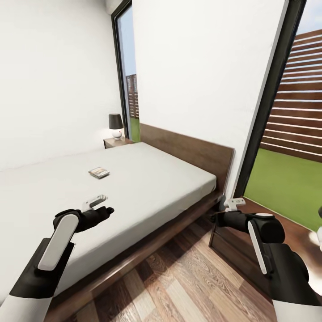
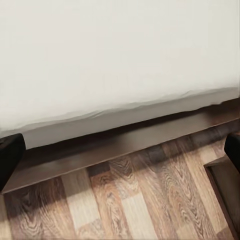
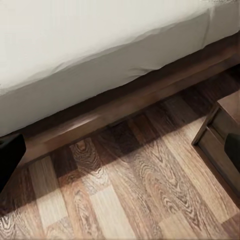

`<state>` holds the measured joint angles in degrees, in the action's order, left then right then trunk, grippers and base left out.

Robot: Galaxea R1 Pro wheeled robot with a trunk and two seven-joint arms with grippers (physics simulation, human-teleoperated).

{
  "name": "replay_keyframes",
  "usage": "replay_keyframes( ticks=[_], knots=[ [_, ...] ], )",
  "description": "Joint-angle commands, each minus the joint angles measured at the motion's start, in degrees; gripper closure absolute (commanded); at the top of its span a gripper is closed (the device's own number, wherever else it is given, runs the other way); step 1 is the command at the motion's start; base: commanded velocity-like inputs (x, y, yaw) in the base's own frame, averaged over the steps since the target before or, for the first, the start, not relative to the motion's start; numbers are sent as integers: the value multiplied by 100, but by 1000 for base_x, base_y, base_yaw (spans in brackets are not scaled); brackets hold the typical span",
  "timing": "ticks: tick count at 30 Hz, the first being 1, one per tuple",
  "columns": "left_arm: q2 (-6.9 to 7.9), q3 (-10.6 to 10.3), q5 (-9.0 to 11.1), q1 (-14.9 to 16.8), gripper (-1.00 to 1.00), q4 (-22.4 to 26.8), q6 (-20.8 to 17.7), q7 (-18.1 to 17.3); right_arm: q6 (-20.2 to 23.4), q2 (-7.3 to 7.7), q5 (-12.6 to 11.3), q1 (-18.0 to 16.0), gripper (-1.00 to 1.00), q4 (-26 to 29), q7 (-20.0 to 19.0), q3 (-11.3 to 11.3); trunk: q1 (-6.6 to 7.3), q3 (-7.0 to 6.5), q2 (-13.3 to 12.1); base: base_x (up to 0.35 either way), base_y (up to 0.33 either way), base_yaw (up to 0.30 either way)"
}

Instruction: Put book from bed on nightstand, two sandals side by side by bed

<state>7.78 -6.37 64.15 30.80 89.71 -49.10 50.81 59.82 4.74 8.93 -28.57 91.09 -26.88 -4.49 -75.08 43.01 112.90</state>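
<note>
nearest, the left gripper (image 1: 99, 205) hangs over the bed's (image 1: 170, 179) near edge and the right gripper (image 1: 231, 209) by the near nightstand (image 1: 232, 248); both look spread apart and carry nothing. the book (image 1: 99, 172) lies mid-mattress, so i judge nothing is done yet, and i see no sandals. open plank floor (image 1: 179, 281) beside the frame gives room; a far nightstand (image 1: 117, 142) holds a lamp (image 1: 116, 125).

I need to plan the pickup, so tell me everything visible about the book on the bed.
The book is a small, thin paperback lying flat on the off-white mattress, roughly mid-bed and well in from the near edge. Its cover faces up, pale with a brownish patch; details are too small to read. It sits slightly skewed to the bed's edges. Only the mattress touches it; the left gripper hangs short of it, nearer the robot.
</note>
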Motion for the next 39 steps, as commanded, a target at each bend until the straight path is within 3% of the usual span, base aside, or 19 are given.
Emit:
replay_keyframes(
  ticks=[1,3,4,13,28,39],
  knots=[
    [4,-6,56,4,-100,6,-2,60,18,0,61,-4,-100,5,-58,-3,23,-12,-39,0,0,0],
    [4,85,79,-22,-100,5,-2,60,18,-3,56,-3,-100,8,-50,-2,67,-48,-119,0,0,0],
    [5,251,111,-60,-100,3,-1,61,18,-1,46,-6,-100,14,-40,-25,89,-67,-159,0,0,163],
    [-1,302,106,-72,-100,0,5,61,18,5,47,-8,-100,71,-44,-25,287,-231,-520,0,0,232],
    [-46,266,76,-86,-100,8,33,75,18,1,48,-6,-100,106,-39,-2,287,-232,-520,10,-2,271],
    [-54,243,41,-156,-100,11,36,88,18,1,48,0,-100,110,-37,0,287,-232,-520,248,-129,278]
  ],
)
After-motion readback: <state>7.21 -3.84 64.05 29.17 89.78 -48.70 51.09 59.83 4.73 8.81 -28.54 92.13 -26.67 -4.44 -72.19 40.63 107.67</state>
